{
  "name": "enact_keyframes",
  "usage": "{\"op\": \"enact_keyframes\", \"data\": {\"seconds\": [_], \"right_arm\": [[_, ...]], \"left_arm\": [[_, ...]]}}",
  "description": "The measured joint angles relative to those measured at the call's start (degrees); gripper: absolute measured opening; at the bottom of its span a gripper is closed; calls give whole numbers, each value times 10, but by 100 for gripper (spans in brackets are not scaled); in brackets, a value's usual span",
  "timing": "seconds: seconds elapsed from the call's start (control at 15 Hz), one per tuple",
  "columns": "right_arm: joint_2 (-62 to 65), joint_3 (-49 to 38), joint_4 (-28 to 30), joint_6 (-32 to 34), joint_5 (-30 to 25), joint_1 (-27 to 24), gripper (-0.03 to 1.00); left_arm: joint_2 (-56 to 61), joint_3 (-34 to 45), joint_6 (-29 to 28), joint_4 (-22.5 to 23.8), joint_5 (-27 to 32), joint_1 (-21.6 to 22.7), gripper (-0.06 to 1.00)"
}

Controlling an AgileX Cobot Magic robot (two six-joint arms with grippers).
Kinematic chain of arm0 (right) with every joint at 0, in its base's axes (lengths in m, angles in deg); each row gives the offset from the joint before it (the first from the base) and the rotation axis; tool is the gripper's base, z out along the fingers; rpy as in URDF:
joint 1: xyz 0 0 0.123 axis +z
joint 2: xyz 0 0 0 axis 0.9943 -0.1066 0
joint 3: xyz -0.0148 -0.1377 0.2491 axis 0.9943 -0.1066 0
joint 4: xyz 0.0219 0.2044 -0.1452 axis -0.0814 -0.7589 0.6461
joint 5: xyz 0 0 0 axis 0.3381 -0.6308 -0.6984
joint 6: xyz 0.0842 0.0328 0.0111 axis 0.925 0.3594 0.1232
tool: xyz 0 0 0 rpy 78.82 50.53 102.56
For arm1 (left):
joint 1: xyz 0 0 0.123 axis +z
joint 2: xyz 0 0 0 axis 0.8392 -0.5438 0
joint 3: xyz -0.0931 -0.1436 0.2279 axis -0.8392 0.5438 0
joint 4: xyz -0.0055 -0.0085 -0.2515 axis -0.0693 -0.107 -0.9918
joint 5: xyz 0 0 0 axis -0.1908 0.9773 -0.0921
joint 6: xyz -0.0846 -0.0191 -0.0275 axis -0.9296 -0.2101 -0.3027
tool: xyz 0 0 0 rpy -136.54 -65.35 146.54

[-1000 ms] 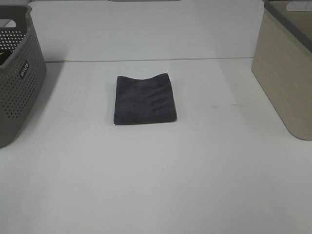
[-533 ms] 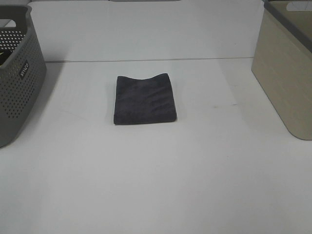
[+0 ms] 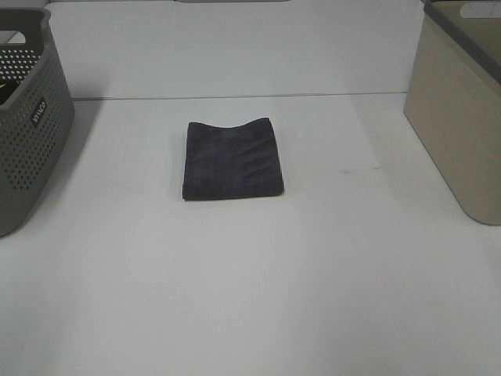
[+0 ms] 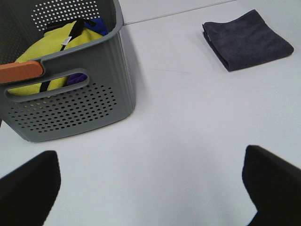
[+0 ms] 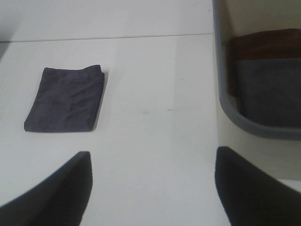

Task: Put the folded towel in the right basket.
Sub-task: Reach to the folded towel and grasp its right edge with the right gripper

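Observation:
A dark grey folded towel (image 3: 232, 159) lies flat on the white table, a little left of centre. It also shows in the left wrist view (image 4: 247, 39) and in the right wrist view (image 5: 66, 99). The beige right basket (image 3: 462, 110) stands at the table's right edge; in the right wrist view (image 5: 225, 101) it holds folded brown and grey cloth. Neither arm shows in the exterior high view. My left gripper (image 4: 150, 188) is open and empty, far from the towel. My right gripper (image 5: 153, 188) is open and empty, between the towel and the basket.
A grey perforated basket (image 3: 27, 117) stands at the table's left edge. In the left wrist view it (image 4: 70, 101) holds yellow and blue items. A white wall rises behind the table.

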Motion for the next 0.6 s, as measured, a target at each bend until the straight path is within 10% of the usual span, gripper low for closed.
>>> {"op": "enact_keyframes", "data": {"seconds": [0.6], "right_arm": [[-485,365,-167,-145,-99,40,68]], "left_arm": [[0,0,0,0,0,0,99]]}}
